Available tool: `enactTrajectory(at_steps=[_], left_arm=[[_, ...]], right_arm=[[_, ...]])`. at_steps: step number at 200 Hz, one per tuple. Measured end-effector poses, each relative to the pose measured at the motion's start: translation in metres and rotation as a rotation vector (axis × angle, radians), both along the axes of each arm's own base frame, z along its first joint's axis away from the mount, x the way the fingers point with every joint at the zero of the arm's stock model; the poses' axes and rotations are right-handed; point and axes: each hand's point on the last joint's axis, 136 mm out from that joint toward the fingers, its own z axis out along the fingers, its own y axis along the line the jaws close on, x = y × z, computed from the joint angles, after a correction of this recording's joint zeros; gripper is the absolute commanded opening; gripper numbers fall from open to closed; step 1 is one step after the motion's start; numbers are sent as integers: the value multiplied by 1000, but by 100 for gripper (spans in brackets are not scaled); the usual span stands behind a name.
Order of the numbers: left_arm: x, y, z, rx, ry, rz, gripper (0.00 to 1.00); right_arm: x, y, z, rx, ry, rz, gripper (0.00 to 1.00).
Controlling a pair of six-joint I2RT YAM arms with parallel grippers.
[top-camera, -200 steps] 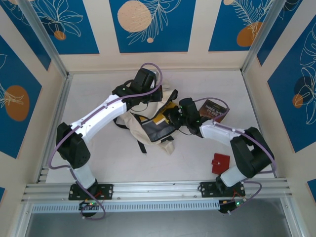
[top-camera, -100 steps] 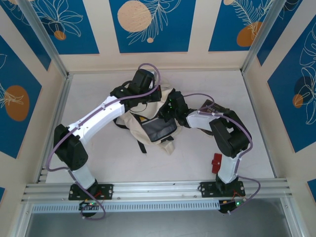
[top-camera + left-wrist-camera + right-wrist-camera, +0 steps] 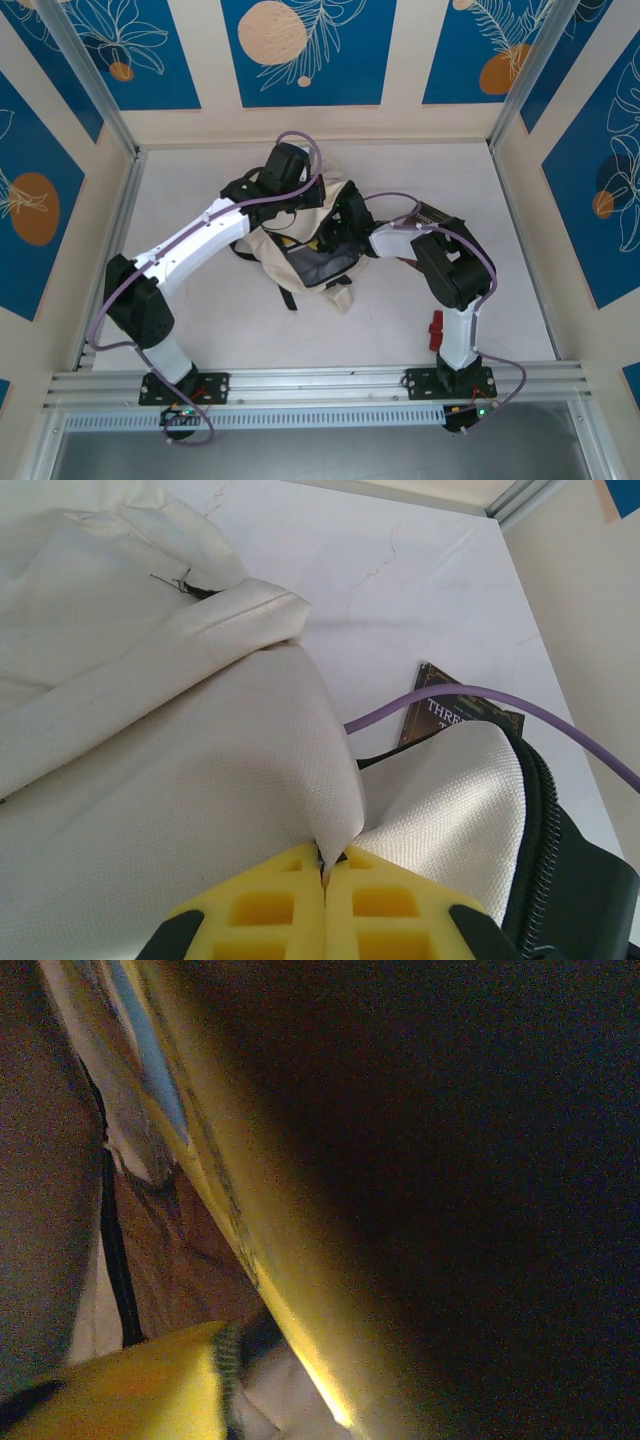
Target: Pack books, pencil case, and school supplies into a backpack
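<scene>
You're on the book-loading step. The backpack [image 3: 268, 250] lies mid-table, and a yellow book [image 3: 240, 1200] stands on edge in the dark inside it. The right gripper [image 3: 338, 228] is pushed into the backpack's mouth from its right side, close against that book. One finger [image 3: 140, 1385] shows beside the book, and the jaws are opening to let go of it. Your left gripper [image 3: 325, 865], at the backpack's far rim, is pinched fully closed on a fold of its fabric, holding the mouth up.

Next, I'd judge, the book needs leaving deep inside the backpack. Then back the right gripper out without dragging the book along, and go for the black book [image 3: 455, 712] just right of the backpack.

A second ago the right gripper was outside the mouth, with the yellow book showing at the opening. Now both are inside, and the right arm has folded across the black book.
</scene>
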Motion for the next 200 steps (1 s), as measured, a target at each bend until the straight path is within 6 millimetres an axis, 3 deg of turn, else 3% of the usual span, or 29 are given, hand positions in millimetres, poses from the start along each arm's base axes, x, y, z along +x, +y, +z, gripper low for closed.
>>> enactTrajectory(at_steps=[26,73,115,126,147,161,175,200], left_arm=[[1,2,1,-4,-5,4,0],[5,11,1,-5,-9,25,0],[9,22,-10,6,10,46,0],[9,25,-14,4,20,49,9],[12,31,-17,-5,34,58,44],[15,34,-16,-13,33,67,62],[17,35,-14,-24,32,73,70],[14,31,-13,-31,33,37,72]], right_arm=[[-6,-4,10,-17,0,14,71],[-30,-23,45,-38,-54,33,67],[-60,-47,34,-130,-46,41,58],[-70,-58,28,-173,-48,40,57],[-85,-83,23,-270,-60,15,57],[-92,-102,26,-339,-85,-14,58],[-94,-123,33,-405,-118,-55,63],[-89,-166,45,-488,-154,-158,64]])
